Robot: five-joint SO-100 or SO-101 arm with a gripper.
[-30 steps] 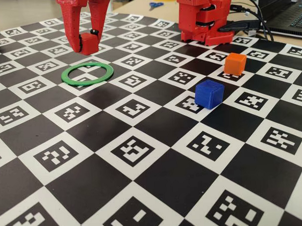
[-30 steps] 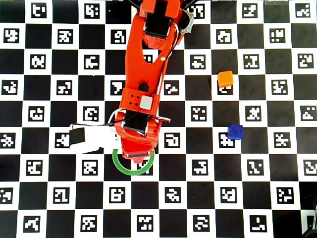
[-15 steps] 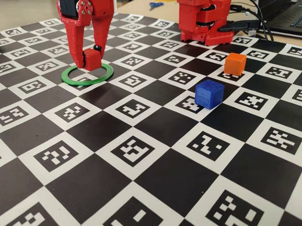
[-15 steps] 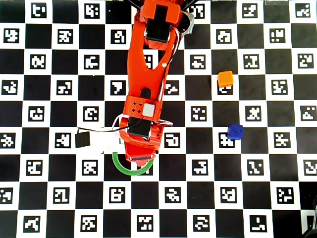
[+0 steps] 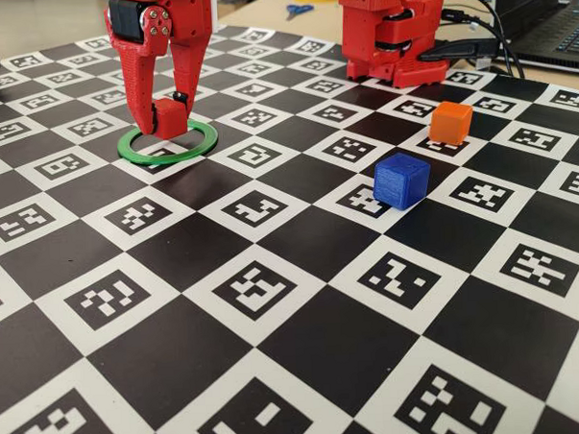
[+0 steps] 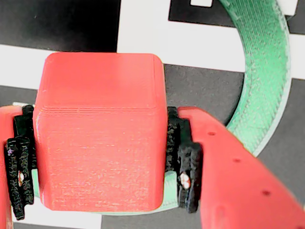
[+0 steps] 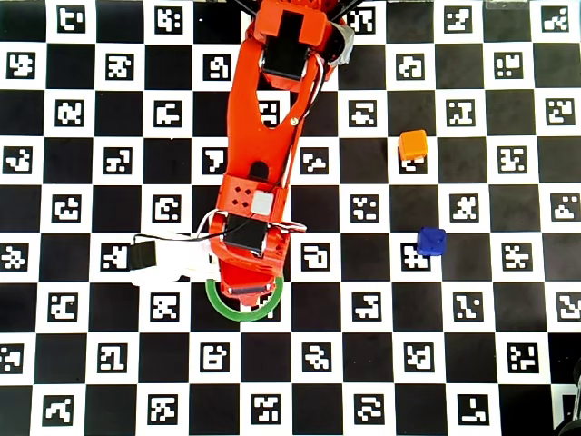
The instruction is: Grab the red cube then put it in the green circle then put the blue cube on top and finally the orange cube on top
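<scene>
While my hand (image 5: 165, 112) hangs over the thin flat green plastic ring (image 5: 167, 143), its two fingers are clamped on the small matte red plastic cube (image 5: 171, 116), one on each side. In the wrist view the red cube (image 6: 100, 131) fills most of the frame, with the black pads (image 6: 183, 160) of my fingers pressed against its left and right faces and a curve of the green ring (image 6: 264, 71) showing beyond it at the right. In the fixed view the cube sits low inside the ring's outline, toward its far side; I cannot tell whether its underside touches the desk (image 5: 277, 362) or hangs just above it. In the overhead view my red arm covers the cube and the ring's upper part, so only the lower arc of the ring (image 7: 243, 314) shows.

The small matte deep-blue plastic cube (image 5: 401, 181) rests on the checkered marker sheet of the desk, well apart from the ring to the right in the fixed view. The small matte bright-orange plastic cube (image 5: 451, 122) stands near it, farther back and slightly right, not touching it. In the overhead view the orange cube (image 7: 413, 144) lies above the blue cube (image 7: 431, 241).
</scene>
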